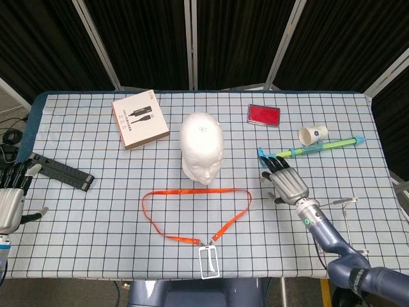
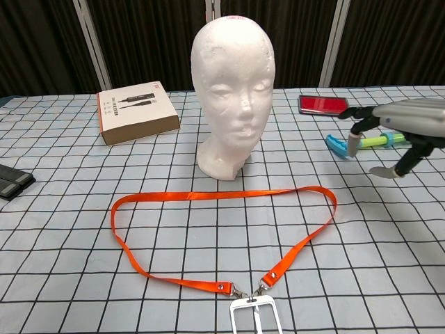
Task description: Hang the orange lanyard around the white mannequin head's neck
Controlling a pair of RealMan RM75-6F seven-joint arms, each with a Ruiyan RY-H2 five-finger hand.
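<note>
The orange lanyard [image 1: 192,212] [image 2: 208,229] lies in a flat loop on the checked cloth, its clear badge holder [image 1: 209,261] at the front edge. The white mannequin head [image 1: 201,146] [image 2: 232,97] stands upright just behind the loop. My right hand [image 1: 285,181] [image 2: 400,129] hovers open, fingers spread, to the right of the lanyard's right bend and holds nothing. My left hand [image 1: 11,195] is open at the table's left edge, far from the lanyard, and the chest view does not show it.
A brown box [image 1: 140,119] lies back left, a black bar [image 1: 59,171] at the left edge. A red case [image 1: 263,114], a paper cup [image 1: 312,134] and a teal-green stick [image 1: 313,149] lie behind my right hand. A clear acrylic stand [image 1: 348,211] sits front right.
</note>
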